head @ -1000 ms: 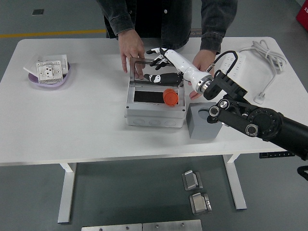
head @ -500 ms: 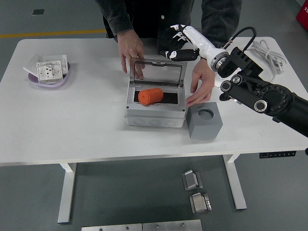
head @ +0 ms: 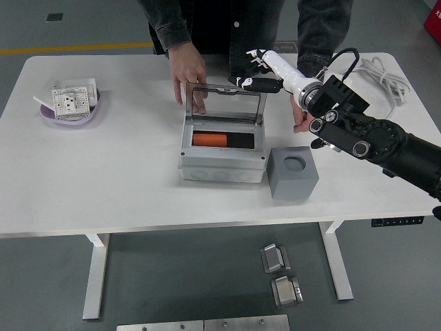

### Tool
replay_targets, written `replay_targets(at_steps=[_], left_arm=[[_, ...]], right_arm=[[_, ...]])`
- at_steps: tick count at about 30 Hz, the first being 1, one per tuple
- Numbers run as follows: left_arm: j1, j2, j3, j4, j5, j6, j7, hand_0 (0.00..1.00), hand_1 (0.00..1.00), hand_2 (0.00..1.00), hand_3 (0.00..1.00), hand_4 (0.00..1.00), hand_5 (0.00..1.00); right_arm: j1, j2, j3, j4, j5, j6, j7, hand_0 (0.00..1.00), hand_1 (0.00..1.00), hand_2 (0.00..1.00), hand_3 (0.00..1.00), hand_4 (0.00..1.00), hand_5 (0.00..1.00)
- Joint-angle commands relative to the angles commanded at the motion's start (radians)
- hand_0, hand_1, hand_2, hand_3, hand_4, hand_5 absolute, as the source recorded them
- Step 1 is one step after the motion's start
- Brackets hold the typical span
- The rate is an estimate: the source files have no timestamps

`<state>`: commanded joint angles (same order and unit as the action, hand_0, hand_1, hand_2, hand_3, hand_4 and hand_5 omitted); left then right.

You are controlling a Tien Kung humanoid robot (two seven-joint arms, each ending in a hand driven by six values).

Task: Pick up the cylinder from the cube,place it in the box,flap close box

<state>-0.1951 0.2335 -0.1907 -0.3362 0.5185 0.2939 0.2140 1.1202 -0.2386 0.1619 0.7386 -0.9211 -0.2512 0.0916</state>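
Fingers [head: 256,58] of right hand [head: 260,71] spread, empty, above white table [head: 124,158]; grey floor [head: 207,283] below

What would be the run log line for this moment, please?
right hand: open, above lid top edge | cylinder: lying in box | lid: open | person's hand: behind lid

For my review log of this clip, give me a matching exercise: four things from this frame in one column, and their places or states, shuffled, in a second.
Things:
1. orange cylinder
2. grey cube with a round socket
3. clear hinged lid of the grey box
4. robot's right hand

Places or states:
A. raised above the lid's right end, holding nothing
B. lying on its side inside the box
C. standing open
D. on the table right of the box, socket empty

Pairs: 1-B, 2-D, 3-C, 4-A
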Motion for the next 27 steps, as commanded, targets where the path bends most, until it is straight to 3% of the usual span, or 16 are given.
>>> replay_targets(at_steps=[13,27], left_arm=[[0.008,-0.005,-0.009,-0.001,0.008,0.001,0.000,0.620,0.627,0.593,0.683,0.711,0.260],[0.016,-0.010,-0.025,-0.004,0.018,0.001,0.000,0.620,0.627,0.593,0.684,0.711,0.261]], right_arm=[[-0.028,0.007,-0.021,0.094,-0.064,-0.013,-0.002,0.828,0.774,0.771,0.840,0.886,0.600],[-0.081,-0.033,0.046,0.255,-0.199,-0.040,-0.020,0.816,0.760,0.765,0.837,0.878,0.590]])
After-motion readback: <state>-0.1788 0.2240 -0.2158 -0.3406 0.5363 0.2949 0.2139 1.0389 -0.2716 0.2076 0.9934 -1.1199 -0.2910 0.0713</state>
